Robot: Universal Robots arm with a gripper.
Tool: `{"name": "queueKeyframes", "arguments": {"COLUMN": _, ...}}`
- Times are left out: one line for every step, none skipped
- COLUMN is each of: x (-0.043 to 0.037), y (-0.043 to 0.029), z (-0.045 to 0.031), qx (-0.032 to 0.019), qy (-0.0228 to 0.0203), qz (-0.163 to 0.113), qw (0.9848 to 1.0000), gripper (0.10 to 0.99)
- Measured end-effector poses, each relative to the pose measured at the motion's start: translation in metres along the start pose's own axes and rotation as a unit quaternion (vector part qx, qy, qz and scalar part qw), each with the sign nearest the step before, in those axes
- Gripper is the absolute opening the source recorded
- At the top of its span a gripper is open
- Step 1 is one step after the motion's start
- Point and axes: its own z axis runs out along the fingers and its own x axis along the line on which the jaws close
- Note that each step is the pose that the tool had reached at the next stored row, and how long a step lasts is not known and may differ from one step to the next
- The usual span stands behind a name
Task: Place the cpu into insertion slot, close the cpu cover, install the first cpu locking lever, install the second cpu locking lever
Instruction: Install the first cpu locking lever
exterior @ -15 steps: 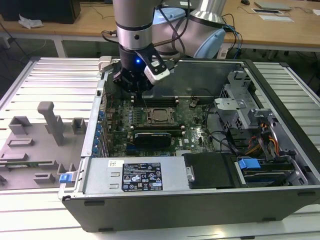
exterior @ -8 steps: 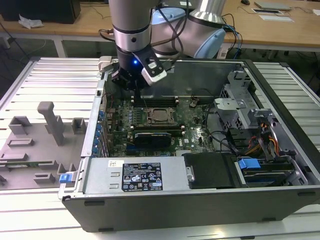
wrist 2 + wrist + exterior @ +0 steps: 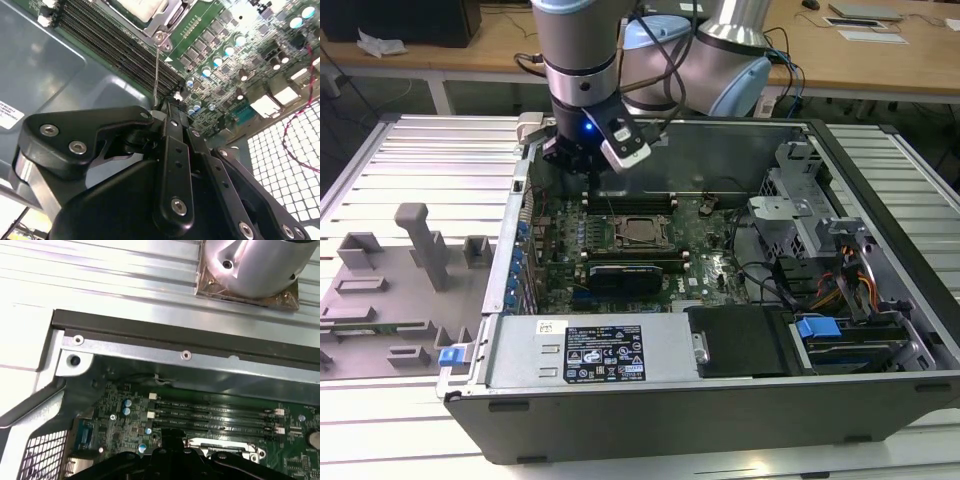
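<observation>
A black label (image 3: pixel 605 357) with white print and small marks lies on the silver power supply (image 3: pixel 520 350) in the exterior view, too small to read. In the second wrist view, a white sticker (image 3: pixel 9 116) on the grey case wall (image 3: pixel 50 65) carries dark print, also unreadable.

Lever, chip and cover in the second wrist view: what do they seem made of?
The lever looks like thin bare steel wire: slim, straight, silvery glint. The chip top looks like pale matte metal, evenly grey. The cover looks like stamped sheet steel: thin grey edge, dull sheen.
</observation>
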Motion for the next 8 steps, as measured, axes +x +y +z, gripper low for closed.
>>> {"name": "queueKeyframes", "arguments": {"x": 0.0001, "y": -0.0002, "z": 0.0009, "qx": -0.0013, "qy": -0.0002, "qz": 0.0, "qw": 1.0, "gripper": 0.106}}
{"name": "queueKeyframes", "arguments": {"x": -0.0001, "y": -0.0005, "z": 0.0014, "qx": -0.0016, "qy": -0.0002, "qz": 0.0, "qw": 1.0, "gripper": 0.106}}
{"name": "queueKeyframes", "arguments": {"x": -0.0007, "y": -0.0008, "z": 0.0019, "qx": -0.002, "qy": -0.0002, "qz": 0.0, "qw": 1.0, "gripper": 0.106}}
{"name": "queueKeyframes", "arguments": {"x": -0.0015, "y": -0.0011, "z": 0.0024, "qx": -0.0024, "qy": -0.0003, "qz": 0.0, "qw": 1.0, "gripper": 0.106}}
{"name": "queueKeyframes", "arguments": {"x": -0.0042, "y": -0.0019, "z": 0.0031, "qx": -0.0028, "qy": -0.0003, "qz": 0.0, "qw": 1.0, "gripper": 0.106}}
{"name": "queueKeyframes", "arguments": {"x": -0.0073, "y": -0.0029, "z": 0.0036, "qx": -0.0033, "qy": -0.0005, "qz": 0.001, "qw": 1.0, "gripper": 0.106}}
{"name": "queueKeyframes", "arguments": {"x": -0.0099, "y": -0.0037, "z": 0.0039, "qx": -0.0036, "qy": -0.0005, "qz": 0.001, "qw": 1.0, "gripper": 0.106}}
{"name": "queueKeyframes", "arguments": {"x": -0.0117, "y": -0.0042, "z": 0.0041, "qx": -0.0037, "qy": -0.0005, "qz": 0.001, "qw": 1.0, "gripper": 0.106}}
